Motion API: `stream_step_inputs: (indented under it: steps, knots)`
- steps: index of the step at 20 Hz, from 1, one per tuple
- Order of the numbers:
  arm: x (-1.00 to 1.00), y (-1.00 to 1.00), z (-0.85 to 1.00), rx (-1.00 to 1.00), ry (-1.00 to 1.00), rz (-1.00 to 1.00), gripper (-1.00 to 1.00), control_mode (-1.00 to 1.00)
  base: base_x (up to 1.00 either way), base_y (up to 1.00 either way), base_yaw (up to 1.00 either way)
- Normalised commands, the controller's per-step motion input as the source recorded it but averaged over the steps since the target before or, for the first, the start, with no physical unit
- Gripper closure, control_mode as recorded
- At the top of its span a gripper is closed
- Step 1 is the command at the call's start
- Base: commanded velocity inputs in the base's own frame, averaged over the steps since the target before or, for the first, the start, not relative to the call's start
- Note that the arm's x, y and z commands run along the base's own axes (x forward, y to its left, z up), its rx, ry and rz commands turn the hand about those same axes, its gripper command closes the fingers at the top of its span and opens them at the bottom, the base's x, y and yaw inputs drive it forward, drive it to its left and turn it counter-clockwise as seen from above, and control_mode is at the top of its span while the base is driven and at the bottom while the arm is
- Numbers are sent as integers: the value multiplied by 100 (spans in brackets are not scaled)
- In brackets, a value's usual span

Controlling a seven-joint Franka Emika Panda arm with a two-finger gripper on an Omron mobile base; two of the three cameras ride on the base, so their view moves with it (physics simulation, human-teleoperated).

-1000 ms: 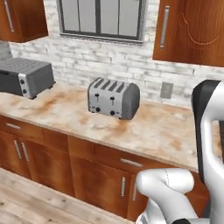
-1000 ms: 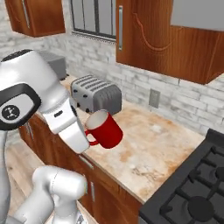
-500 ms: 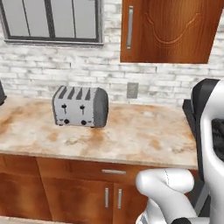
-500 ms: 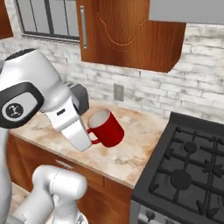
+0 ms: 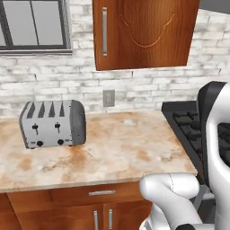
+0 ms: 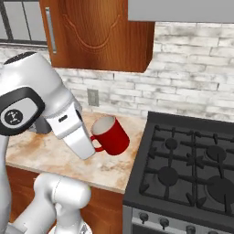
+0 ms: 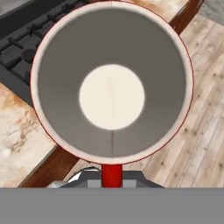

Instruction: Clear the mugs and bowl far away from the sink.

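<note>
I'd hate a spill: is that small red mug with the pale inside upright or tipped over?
Upright, somewhat tilted. The small red mug hangs by its handle with its mouth facing up; the hand view looks straight into its empty pale inside.

Open marble counter (image 5: 117,148) betw. toaster (image 5: 52,124) at left and stove (image 6: 192,169) at right; wall cabinet (image 5: 143,33) overhangs the rear, clearance beneath prob. ample.

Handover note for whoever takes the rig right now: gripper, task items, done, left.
Gripper: shut on the red mug by its handle, mug tilted and held in the air above the counter, beside the stove.
Toaster stands on the counter, to the left.
Done: red mug picked up and in hand.
Left: set it down; the black mug and bowl can't be judged from these views.
</note>
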Motion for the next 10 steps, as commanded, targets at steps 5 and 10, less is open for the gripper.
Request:
stream_step_inputs:
  steps: [5, 10]
  knots:
    - [0, 0, 0, 0, 0, 0, 100, 100, 44, 3, -35]
    - [0, 0, 0, 0, 0, 0, 100, 100, 37, 22, -5]
